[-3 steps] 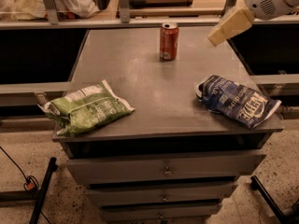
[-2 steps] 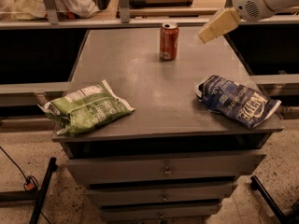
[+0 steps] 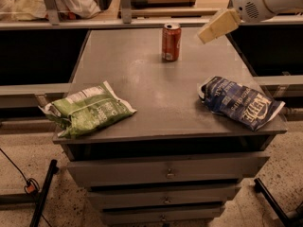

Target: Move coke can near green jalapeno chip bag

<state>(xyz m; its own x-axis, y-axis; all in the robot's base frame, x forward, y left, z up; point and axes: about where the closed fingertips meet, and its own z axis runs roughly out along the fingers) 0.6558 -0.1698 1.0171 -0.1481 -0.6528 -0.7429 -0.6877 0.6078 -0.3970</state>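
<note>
The coke can (image 3: pixel 171 42) stands upright near the far edge of the grey tabletop, red-orange with a silver top. The green jalapeno chip bag (image 3: pixel 87 109) lies flat at the front left corner of the table, partly over the edge. My gripper (image 3: pixel 217 26) hangs in the air at the upper right, a short way to the right of the can and slightly above it, not touching it. It holds nothing that I can see. A wide stretch of table separates the can from the green bag.
A dark blue chip bag (image 3: pixel 240 101) lies at the front right of the grey table (image 3: pixel 156 89), which has drawers (image 3: pixel 166 173) below. A rail with clutter runs behind the table. Black stand legs (image 3: pixel 43 193) rest on the floor at both sides.
My gripper has moved left and slightly down, closing in on the can from the right. The can and both bags have stayed put.
</note>
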